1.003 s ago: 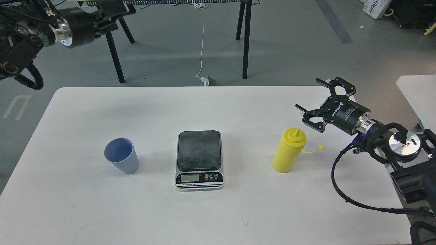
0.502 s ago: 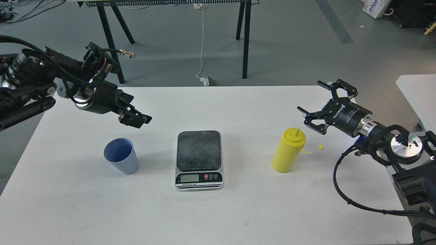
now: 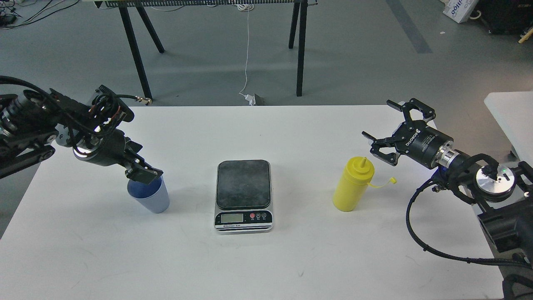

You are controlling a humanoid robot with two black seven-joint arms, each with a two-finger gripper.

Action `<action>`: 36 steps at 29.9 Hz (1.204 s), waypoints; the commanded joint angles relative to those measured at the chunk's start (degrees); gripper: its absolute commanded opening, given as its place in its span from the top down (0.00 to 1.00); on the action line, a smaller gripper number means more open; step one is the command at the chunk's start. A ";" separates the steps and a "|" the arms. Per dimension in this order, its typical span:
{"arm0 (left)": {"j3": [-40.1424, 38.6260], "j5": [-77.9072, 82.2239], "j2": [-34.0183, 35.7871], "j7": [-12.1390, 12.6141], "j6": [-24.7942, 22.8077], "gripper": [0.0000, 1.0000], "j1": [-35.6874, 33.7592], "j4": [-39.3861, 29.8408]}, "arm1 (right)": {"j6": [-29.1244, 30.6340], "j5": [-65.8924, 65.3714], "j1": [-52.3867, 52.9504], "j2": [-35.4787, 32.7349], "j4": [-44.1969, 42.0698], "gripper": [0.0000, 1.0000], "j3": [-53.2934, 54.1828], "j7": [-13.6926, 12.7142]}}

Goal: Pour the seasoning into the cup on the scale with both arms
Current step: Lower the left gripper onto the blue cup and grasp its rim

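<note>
The left gripper is still coming down above the cup left of the scale, grip unclear, while the right gripper gapes near the seasoning.

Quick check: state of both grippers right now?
Left gripper: above the light-blue plastic cup rim; cannot tell.
Right gripper: open, empty.
</note>
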 commanded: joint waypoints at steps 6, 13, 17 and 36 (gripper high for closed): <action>0.00 1.57 -0.53 0.00 -0.01 0.01 1.03 3.55 | 0.00 0.00 -1.20 0.00 0.83 0.04 0.01 0.00; 0.00 1.57 -0.71 0.00 -0.01 0.01 2.70 4.17 | 0.00 0.00 -1.46 -0.09 0.83 0.04 0.10 0.00; -0.09 1.57 -1.06 0.00 -0.01 0.02 3.75 5.30 | 0.00 0.00 -1.46 -0.18 0.83 0.04 0.10 0.00; -0.09 1.13 -5.28 0.00 -0.01 0.07 6.65 10.49 | 0.00 0.00 -2.25 -0.53 0.92 0.04 0.10 0.00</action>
